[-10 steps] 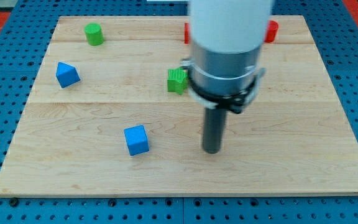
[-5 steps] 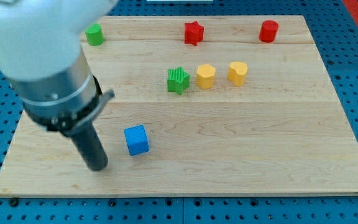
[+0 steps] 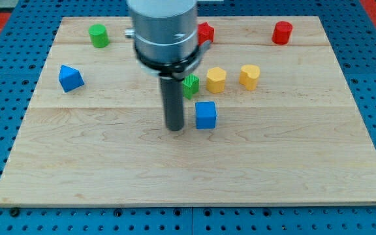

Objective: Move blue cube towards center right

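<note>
Camera view has my tip [image 3: 175, 128] planted just beside the blue cube [image 3: 205, 115], on its left, so a shove would carry it rightward. It sits mid-tabletop [image 3: 292, 163], below the green block [image 3: 190, 85]. No jaws here, just a rod.
</note>
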{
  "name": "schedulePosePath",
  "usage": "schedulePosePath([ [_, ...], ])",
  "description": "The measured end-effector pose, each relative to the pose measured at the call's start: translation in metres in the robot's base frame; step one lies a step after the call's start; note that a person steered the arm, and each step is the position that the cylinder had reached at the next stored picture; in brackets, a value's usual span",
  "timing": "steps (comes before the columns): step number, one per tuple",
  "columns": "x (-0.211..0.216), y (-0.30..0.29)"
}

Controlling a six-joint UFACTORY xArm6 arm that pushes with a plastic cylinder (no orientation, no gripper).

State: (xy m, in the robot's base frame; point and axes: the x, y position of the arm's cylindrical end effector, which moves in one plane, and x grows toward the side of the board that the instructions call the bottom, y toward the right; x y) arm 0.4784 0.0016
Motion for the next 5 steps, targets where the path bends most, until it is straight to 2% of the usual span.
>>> schedulePosePath([
  [1,-0.031,0.096],
  [2,-0.058,0.157],
  [3,-0.067,0.181],
  [4,-0.062,0.161],
  [5,-0.11,0.162],
])
